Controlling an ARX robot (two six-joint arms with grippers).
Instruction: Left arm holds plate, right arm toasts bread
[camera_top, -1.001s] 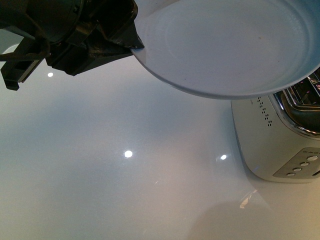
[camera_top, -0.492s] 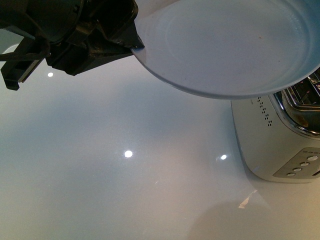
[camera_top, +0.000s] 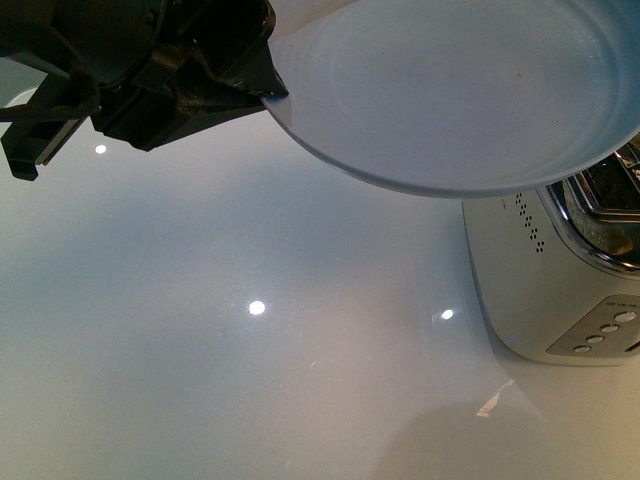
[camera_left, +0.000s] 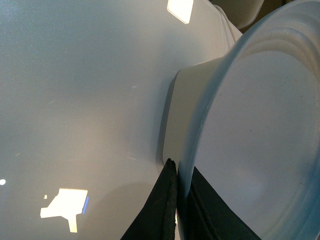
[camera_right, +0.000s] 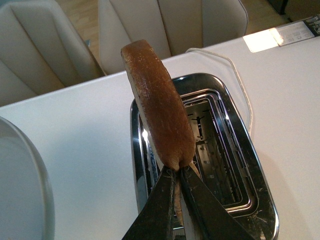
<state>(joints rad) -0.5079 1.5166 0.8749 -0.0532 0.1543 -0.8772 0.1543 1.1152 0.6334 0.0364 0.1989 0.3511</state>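
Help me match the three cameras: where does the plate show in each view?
Front view: the plate fills the upper right, overlapping the toaster.
Left wrist view: plate looms close, rim pinched by the left fingers, toaster behind.
Right wrist view: only a rim sliver at the edge, beside the toaster.
Shared landmark: the toaster, in all three.

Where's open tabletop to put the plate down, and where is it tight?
Free: the wide white tabletop left of the toaster, beneath and in front of the plate gripped by the left claw. Crowded: above the toaster, where the plate overhangs and the right claw holds the bread.
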